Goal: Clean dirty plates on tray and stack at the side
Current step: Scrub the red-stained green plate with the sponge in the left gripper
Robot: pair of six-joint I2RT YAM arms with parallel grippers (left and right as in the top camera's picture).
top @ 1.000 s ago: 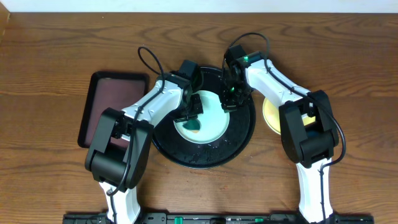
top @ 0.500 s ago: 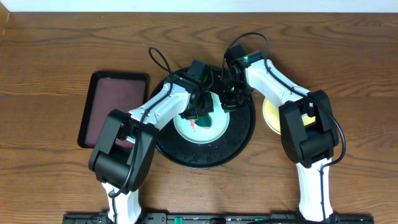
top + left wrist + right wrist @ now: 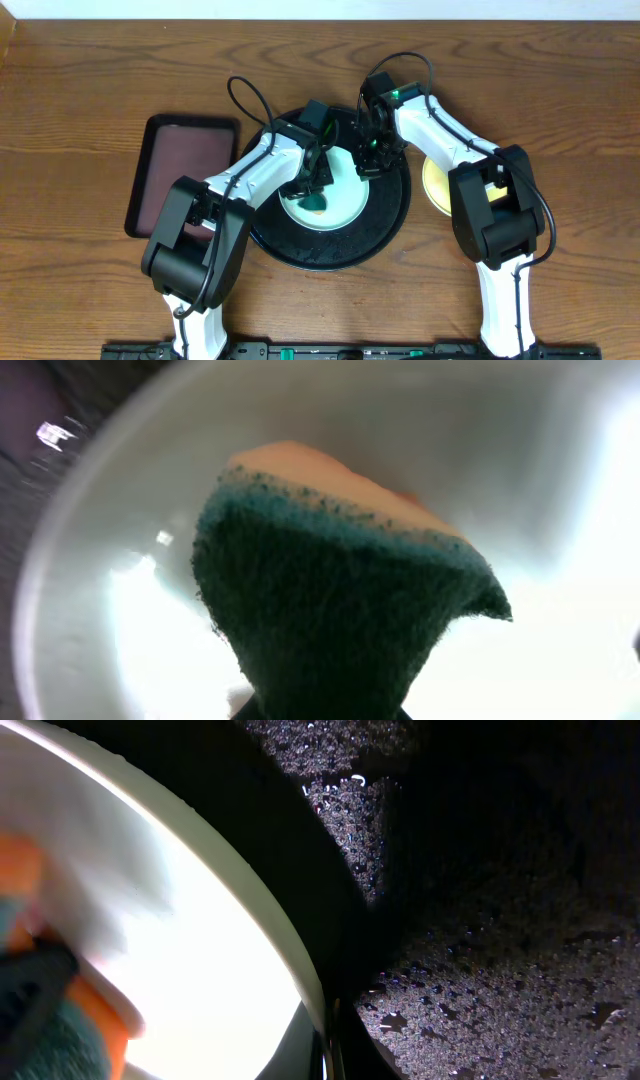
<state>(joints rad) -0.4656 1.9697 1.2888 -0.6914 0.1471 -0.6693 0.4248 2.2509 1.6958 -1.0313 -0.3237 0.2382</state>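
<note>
Robot lab (a test bench); left arm (image 3: 245, 172) and right arm (image 3: 445, 130) fixed at wooden table (image 3: 90, 70).

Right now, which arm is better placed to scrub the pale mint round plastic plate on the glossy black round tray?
Left. The left gripper holds a green-and-orange sponge on the mint plate; the right gripper is shut at its rim, without a sponge.

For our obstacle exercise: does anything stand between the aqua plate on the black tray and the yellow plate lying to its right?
Only the right arm: it crosses the gap and hides part of the yellow plate. No loose object shows between that and the aqua plate on the tray.
</note>
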